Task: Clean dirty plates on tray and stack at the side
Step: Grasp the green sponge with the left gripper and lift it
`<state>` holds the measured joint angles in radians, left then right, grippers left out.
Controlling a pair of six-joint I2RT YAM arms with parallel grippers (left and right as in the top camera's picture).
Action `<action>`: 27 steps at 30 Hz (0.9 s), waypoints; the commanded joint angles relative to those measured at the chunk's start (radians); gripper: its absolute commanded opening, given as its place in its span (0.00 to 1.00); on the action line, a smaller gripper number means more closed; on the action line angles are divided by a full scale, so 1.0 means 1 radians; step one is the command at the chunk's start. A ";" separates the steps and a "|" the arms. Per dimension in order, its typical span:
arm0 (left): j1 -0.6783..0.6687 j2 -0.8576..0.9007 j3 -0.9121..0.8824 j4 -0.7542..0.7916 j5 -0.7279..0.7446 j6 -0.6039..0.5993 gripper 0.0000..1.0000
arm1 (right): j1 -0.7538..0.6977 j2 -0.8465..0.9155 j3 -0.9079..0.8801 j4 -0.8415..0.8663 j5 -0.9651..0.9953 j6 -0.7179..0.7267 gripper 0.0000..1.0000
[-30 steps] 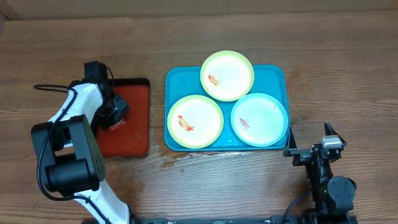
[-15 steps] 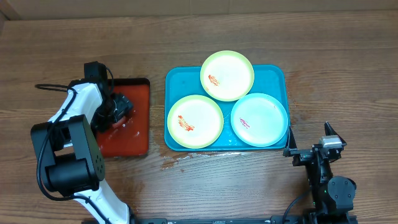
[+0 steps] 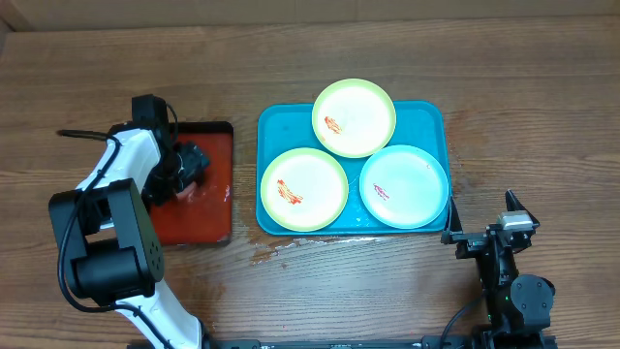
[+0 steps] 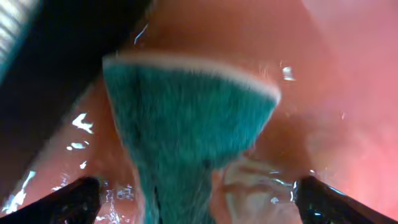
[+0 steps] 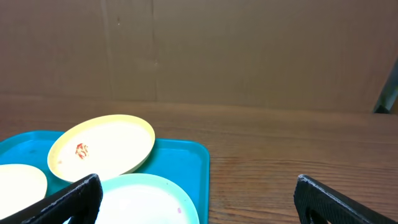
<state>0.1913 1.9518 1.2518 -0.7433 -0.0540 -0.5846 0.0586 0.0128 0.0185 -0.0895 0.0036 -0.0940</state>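
Observation:
Three plates lie on the turquoise tray (image 3: 272, 123): a yellow-green one (image 3: 355, 117) at the back, a yellow-green one (image 3: 304, 189) front left, a pale blue one (image 3: 404, 185) front right. All three carry red smears. My left gripper (image 3: 188, 166) is low over the red tray, jaws apart (image 4: 199, 200) with a teal sponge (image 4: 186, 124) between them. My right gripper (image 3: 484, 237) is open and empty (image 5: 199, 200) just off the tray's front right corner. The right wrist view shows the back plate (image 5: 102, 146), the blue plate (image 5: 143, 200) and the tray (image 5: 183, 163).
A smaller black-rimmed red tray (image 3: 208, 208), wet and glossy (image 4: 348, 74), lies left of the turquoise tray. A wet patch (image 3: 281, 250) marks the wooden table in front of the turquoise tray. A cardboard wall (image 5: 249, 50) stands behind the table.
My left gripper has opened wider over the red tray. The plates and the right arm have not moved.

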 commanded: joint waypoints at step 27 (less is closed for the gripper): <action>-0.002 0.023 0.013 -0.017 0.072 0.011 0.47 | -0.006 -0.010 -0.010 0.005 -0.005 -0.004 1.00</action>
<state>0.1921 1.9587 1.2587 -0.7532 -0.0410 -0.5766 0.0586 0.0128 0.0185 -0.0902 0.0036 -0.0940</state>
